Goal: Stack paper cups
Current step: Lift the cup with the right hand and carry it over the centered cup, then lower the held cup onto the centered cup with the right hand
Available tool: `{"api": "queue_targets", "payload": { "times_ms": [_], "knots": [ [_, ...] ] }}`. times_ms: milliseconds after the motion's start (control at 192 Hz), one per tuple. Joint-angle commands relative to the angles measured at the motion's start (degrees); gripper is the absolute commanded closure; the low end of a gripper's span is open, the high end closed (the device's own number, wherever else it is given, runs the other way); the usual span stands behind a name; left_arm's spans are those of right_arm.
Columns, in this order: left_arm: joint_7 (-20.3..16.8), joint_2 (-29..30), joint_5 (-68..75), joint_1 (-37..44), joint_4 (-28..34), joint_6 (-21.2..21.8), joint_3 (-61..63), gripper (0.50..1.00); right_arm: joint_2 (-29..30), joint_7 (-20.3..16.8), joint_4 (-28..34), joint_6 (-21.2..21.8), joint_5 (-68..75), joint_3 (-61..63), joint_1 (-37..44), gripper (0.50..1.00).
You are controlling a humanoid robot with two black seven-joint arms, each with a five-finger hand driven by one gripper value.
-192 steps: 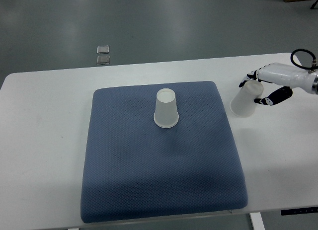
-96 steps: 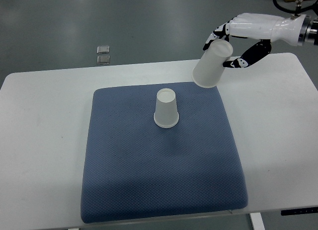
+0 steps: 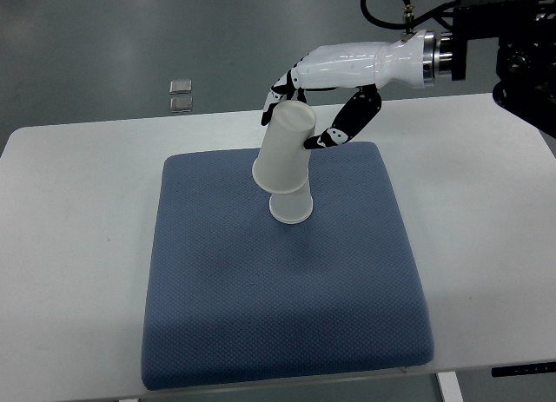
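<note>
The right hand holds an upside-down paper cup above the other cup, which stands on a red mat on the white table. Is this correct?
Not quite: the mat is blue, not red, as the top view shows. The rest holds: the right hand grips the upside-down paper cup over the other cup, which stands on that mat on the white table.

Right hand (image 3: 321, 107) (fingers curled) outstretched
</note>
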Motion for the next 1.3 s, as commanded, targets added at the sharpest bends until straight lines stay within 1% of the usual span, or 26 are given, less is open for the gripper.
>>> {"api": "queue_targets", "payload": {
  "times_ms": [0, 135, 276, 338, 562, 941, 1061, 1295],
  "knots": [
    [0.0, 0.0, 0.0, 0.0, 0.0, 0.0, 0.0, 0.5, 1.4, -1.3, -0.6, -0.5, -1.6, -1.8, 0.6, 0.977],
    [0.0, 0.0, 0.0, 0.0, 0.0, 0.0, 0.0, 0.5, 2.7, -3.3, -1.7, -0.7, -3.2, -2.0, 0.7, 0.979],
    [0.0, 0.0, 0.0, 0.0, 0.0, 0.0, 0.0, 0.5, 3.7, -6.9, -2.5, -1.1, -3.6, -2.0, 1.6, 0.981],
    [0.0, 0.0, 0.0, 0.0, 0.0, 0.0, 0.0, 0.5, 4.0, -7.9, -3.2, -1.2, -3.6, -2.0, 1.7, 0.985],
    [0.0, 0.0, 0.0, 0.0, 0.0, 0.0, 0.0, 0.5, 5.1, -10.5, -3.9, -1.7, -3.6, -2.0, 1.7, 0.985],
    [0.0, 0.0, 0.0, 0.0, 0.0, 0.0, 0.0, 0.5, 6.2, -11.4, -5.4, -1.9, -3.6, -4.1, 1.2, 0.985],
    [0.0, 0.0, 0.0, 0.0, 0.0, 0.0, 0.0, 0.5, 6.1, -11.5, -5.7, -3.1, -3.7, -4.8, 1.2, 0.985],
    [0.0, 0.0, 0.0, 0.0, 0.0, 0.0, 0.0, 0.5, 6.1, -11.6, -5.9, -3.7, -3.7, -6.3, 1.2, 0.975]
  ]
}}
